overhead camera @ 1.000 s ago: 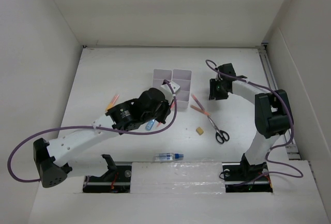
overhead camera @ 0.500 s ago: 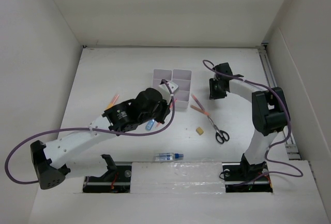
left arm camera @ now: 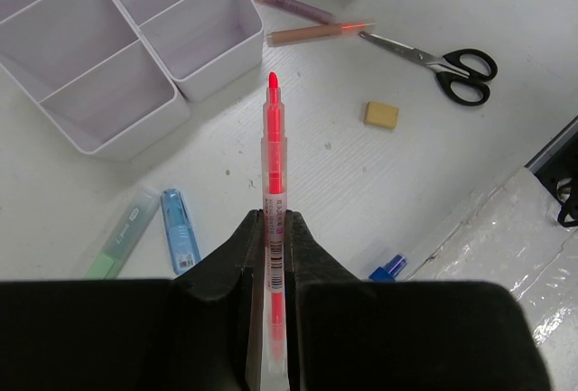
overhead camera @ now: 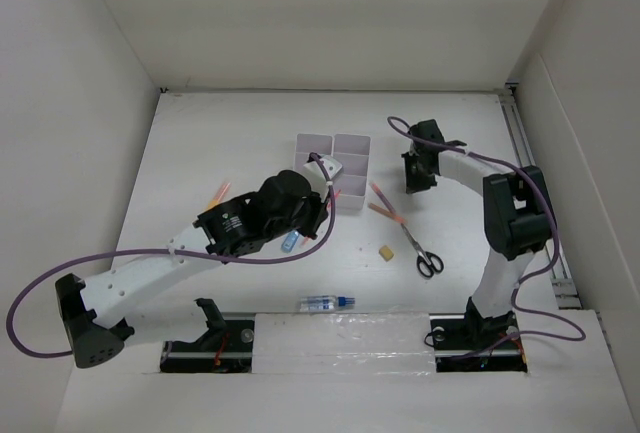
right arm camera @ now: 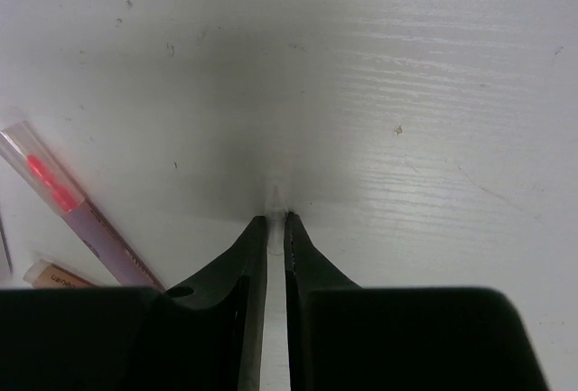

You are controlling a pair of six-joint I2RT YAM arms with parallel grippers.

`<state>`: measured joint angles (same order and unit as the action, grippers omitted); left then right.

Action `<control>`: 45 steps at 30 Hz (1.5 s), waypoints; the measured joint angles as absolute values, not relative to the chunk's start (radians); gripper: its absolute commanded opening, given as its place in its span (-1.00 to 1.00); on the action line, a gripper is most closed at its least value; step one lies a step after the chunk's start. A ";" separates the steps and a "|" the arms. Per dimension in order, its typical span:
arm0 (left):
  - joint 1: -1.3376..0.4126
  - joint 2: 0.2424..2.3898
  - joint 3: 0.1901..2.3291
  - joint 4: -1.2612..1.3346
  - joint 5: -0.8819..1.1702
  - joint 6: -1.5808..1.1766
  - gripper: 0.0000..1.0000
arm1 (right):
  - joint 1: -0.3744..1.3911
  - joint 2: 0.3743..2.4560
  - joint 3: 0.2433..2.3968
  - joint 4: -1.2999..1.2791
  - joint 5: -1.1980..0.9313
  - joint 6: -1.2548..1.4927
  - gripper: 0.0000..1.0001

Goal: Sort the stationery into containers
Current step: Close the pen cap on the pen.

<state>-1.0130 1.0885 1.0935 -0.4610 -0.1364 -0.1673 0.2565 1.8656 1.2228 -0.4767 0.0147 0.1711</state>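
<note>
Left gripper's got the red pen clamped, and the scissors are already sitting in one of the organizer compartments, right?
Not quite. The left gripper does clamp the red pen, but the scissors lie on the table, outside the organizer, as the left wrist view shows.

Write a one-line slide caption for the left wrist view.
Left gripper holds a red pen pointing toward the white organizer, with scissors and eraser on the table.

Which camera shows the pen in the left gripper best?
The left wrist view: the red pen runs full length between the fingers, tip near the organizer. From the top view the gripper hides its middle; the right wrist view misses it.
</note>
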 measured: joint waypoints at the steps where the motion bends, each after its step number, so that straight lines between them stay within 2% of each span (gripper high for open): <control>1: -1.013 1.089 1.093 -0.461 -0.137 -0.167 -1.00 | 0.257 1.868 1.227 -0.481 0.016 0.170 -0.81; 4: -1.013 1.089 1.093 -0.461 -0.139 -0.168 -1.00 | 0.257 1.869 1.230 -0.487 0.020 0.171 -1.00; 12: -1.013 1.086 1.093 -0.461 -0.131 -0.169 -1.00 | 0.262 1.841 1.227 -0.496 0.023 0.172 -1.00; 18: -1.013 1.068 1.093 -0.446 -0.085 -0.168 -1.00 | 0.283 1.590 1.214 -0.488 -0.018 0.176 -1.00; 22: -1.013 1.069 1.093 -0.433 -0.057 -0.167 -1.00 | 0.290 1.378 1.177 -0.356 -0.141 0.196 -1.00; 26: -1.013 1.071 1.092 -0.409 -0.038 -0.167 -1.00 | 0.291 1.275 1.127 -0.194 -0.292 0.236 -1.00; 36: -1.013 1.045 1.073 -0.317 -0.001 -0.193 -1.00 | 0.290 1.258 1.025 0.148 -0.584 0.485 -1.00; 45: -0.972 1.008 1.042 -0.178 0.009 -0.307 -1.00 | 0.303 1.193 1.011 0.397 -0.584 0.691 -1.00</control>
